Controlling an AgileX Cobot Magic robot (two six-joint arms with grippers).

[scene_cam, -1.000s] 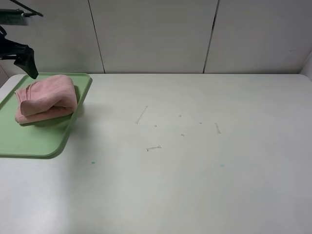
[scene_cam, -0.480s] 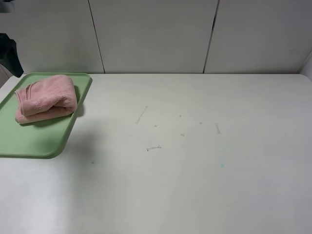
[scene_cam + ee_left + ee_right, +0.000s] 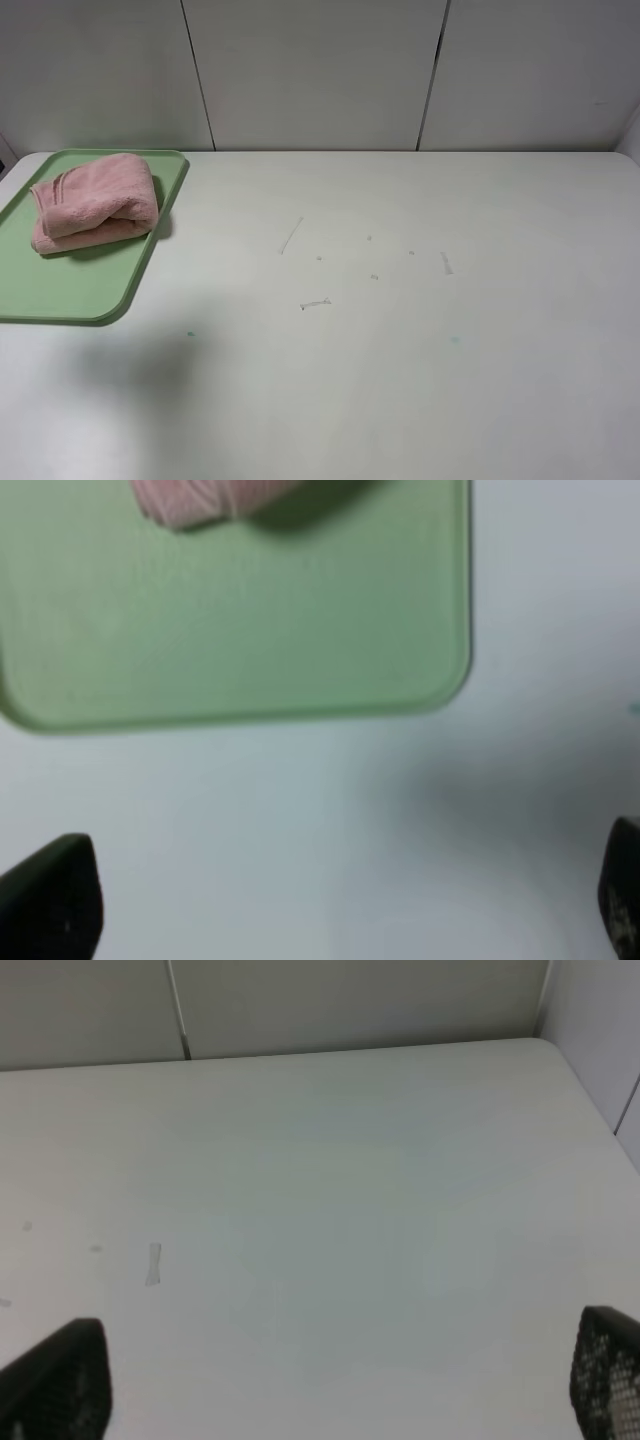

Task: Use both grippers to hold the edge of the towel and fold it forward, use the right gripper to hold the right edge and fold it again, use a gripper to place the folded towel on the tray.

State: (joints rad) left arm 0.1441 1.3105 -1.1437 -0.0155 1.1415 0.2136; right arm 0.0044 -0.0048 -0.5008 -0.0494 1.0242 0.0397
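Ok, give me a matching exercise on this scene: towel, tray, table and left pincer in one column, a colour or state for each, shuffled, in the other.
Things:
1. towel
2. tray
3. table
4. left pincer

Colours or states:
A. light green, at the table's far left
B. open, holding nothing
C. pink, folded, lying on the tray
D. white, with small scuff marks

Pairs: 1-C, 2-A, 3-D, 4-B

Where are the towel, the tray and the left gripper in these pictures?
towel (image 3: 95,200): overhead view, middle of the folded bundle.
tray (image 3: 70,285): overhead view, bare floor near the front rim.
left gripper (image 3: 340,905): left wrist view, midway between the two open fingertips, above the table.
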